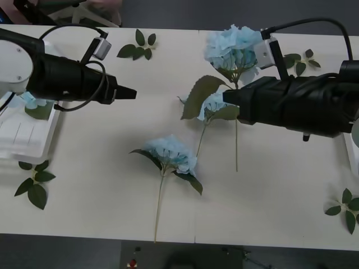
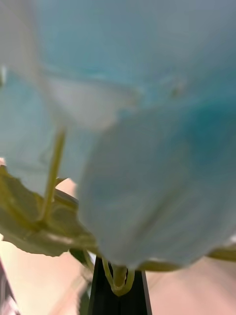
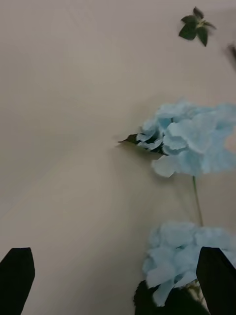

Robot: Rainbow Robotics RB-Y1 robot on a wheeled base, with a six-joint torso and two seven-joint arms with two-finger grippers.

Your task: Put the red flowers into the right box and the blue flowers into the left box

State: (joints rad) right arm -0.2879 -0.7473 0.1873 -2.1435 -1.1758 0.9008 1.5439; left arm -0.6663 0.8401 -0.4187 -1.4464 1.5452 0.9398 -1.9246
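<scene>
Right gripper (image 1: pixel 227 96) jaws pinch 1 blue flower (image 1: pixel 215 105) — 2 more loose; left gripper (image 1: pixel 132 93) jaws spread.

Two blue flowers (image 1: pixel 171 154) lie mid-table (image 1: pixel 101 185), right of the left box (image 1: pixel 25 137).

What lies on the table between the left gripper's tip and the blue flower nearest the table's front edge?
Nothing: in the front view, bare table separates the left gripper from that blue flower. The left wrist view shows open fingers and two blue flowers.
</scene>
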